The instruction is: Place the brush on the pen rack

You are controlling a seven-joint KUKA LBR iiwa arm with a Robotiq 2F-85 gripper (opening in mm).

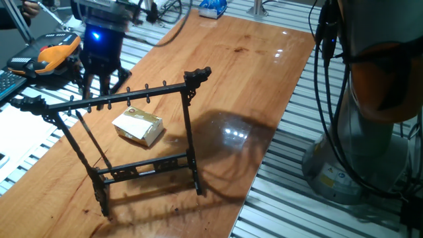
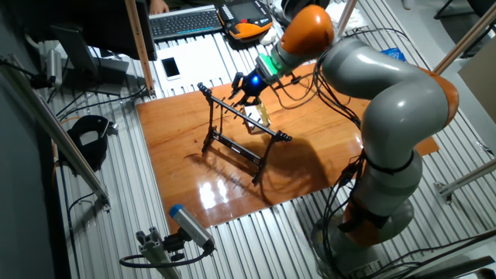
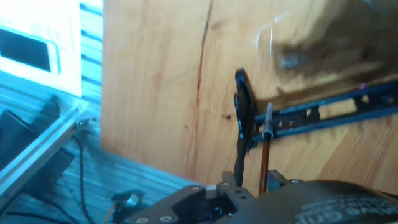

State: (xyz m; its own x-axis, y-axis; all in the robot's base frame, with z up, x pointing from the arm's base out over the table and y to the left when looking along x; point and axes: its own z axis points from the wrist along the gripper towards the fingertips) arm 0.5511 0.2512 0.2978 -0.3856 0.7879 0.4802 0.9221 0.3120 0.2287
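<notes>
The black pen rack [image 1: 132,99] stands upright on the wooden table, and shows in the other fixed view too [image 2: 240,128]. The thin dark brush [image 1: 92,137] hangs straight down from the left part of the rack's top bar, inside the frame. In the hand view the brush [image 3: 265,149] points down toward the lower crossbar [image 3: 323,109]. My gripper [image 1: 96,86] is just above and behind the top bar, close to the brush's upper end. Its two fingers stand apart and are not closed on the brush. I cannot see the hook itself.
A small tan cardboard box [image 1: 138,125] lies on the table behind the rack. The table's left edge [image 3: 102,93] is close to the rack's end. An orange-and-black device [image 1: 53,53] and a keyboard lie off the table at the far left. The arm's base [image 1: 370,99] stands to the right.
</notes>
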